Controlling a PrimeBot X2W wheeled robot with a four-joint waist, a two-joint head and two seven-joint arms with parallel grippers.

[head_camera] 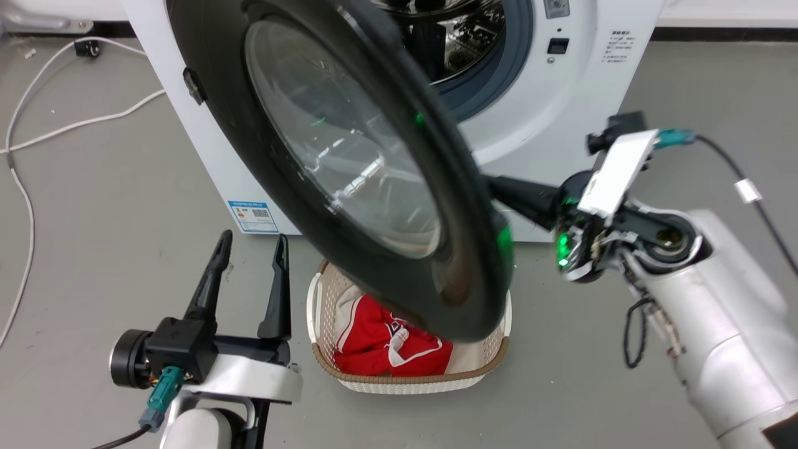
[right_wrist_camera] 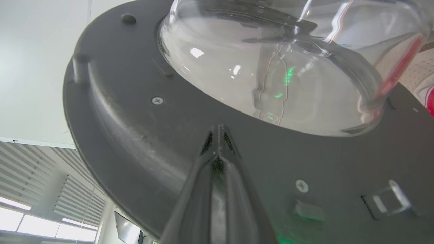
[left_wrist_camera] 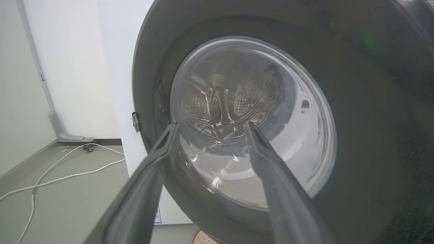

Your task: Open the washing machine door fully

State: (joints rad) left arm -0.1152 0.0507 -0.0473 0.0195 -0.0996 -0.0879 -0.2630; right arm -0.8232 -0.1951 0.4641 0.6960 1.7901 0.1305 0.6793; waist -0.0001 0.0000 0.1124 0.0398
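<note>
The washing machine (head_camera: 561, 112) is white, and its steel drum (head_camera: 461, 37) shows at the top. The washing machine door (head_camera: 212, 93), a black disc with a clear glass bowl, stands swung partly out, hinged at the left. My right gripper (right_wrist_camera: 218, 130) is shut, its tips against the door's (right_wrist_camera: 135, 135) inner black face just below the glass. In the head view its fingers (head_camera: 520, 196) reach behind the door's right edge. My left gripper (head_camera: 251, 240) hangs open at the lower left, apart from the door. In its own view, the left gripper (left_wrist_camera: 212, 127) faces the door's (left_wrist_camera: 373, 135) outer side.
A cream perforated basket (head_camera: 405, 380) with red clothing sits on the grey floor under the door's lower edge. White cables (head_camera: 62, 125) trail over the floor to the left. A blue label (head_camera: 252, 215) marks the machine's lower left corner.
</note>
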